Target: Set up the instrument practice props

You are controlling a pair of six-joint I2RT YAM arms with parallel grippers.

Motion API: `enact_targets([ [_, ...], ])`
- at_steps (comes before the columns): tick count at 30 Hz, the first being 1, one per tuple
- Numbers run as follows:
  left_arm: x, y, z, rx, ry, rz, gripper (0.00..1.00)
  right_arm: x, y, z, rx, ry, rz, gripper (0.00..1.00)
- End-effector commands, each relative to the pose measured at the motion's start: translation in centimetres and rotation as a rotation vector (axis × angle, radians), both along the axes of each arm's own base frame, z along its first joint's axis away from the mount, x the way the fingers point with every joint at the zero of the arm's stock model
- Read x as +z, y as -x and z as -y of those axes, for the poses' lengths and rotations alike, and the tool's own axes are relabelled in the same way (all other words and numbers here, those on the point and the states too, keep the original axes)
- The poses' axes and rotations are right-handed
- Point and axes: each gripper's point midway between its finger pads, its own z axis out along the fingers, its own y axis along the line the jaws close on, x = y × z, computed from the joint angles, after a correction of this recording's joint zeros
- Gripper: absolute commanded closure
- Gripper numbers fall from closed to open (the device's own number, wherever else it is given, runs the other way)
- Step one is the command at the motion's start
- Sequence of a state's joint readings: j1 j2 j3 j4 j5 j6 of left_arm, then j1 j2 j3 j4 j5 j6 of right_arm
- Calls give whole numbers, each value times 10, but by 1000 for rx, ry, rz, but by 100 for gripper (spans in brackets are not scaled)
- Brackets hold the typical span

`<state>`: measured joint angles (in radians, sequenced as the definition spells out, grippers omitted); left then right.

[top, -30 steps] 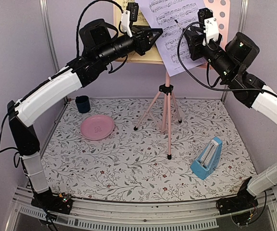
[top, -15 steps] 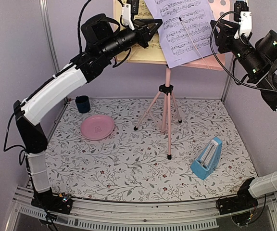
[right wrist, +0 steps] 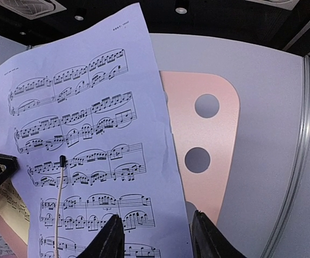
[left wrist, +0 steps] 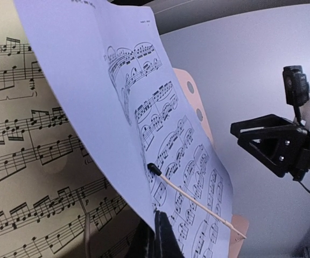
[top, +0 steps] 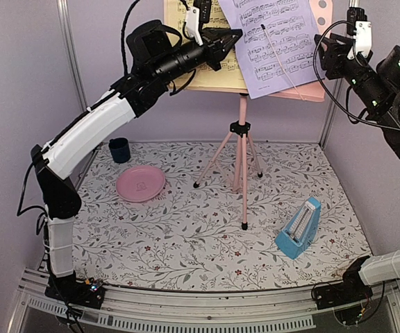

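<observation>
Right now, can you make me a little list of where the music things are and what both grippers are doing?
music stand: pink, upright at the back of the table
yellow sheet: on the stand's desk, left side, partly covered
lavender sheet: tilted on the desk, overlapping the yellow sheet
metronome: blue, on the table, front right
left gripper: shut on the lavender sheet's left edge
right gripper: open, beside the desk's right end, holding nothing
plate and cup: on the table, far left

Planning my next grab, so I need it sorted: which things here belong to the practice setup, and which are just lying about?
For the job: music stand, lavender sheet, yellow sheet, metronome.
Just lying about: pink plate, blue cup.
</observation>
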<state>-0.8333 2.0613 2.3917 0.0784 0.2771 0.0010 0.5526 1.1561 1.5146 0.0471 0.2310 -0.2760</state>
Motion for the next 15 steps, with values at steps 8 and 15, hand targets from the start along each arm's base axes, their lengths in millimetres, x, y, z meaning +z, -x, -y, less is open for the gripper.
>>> enact_targets([
  [8,3,7,7,-41,-13,70,100,-21,8,12,-1,-35,-80,52],
  [15,3,10,8,-60,-17,83,100,-55,13,16,41,-67,-177,41],
])
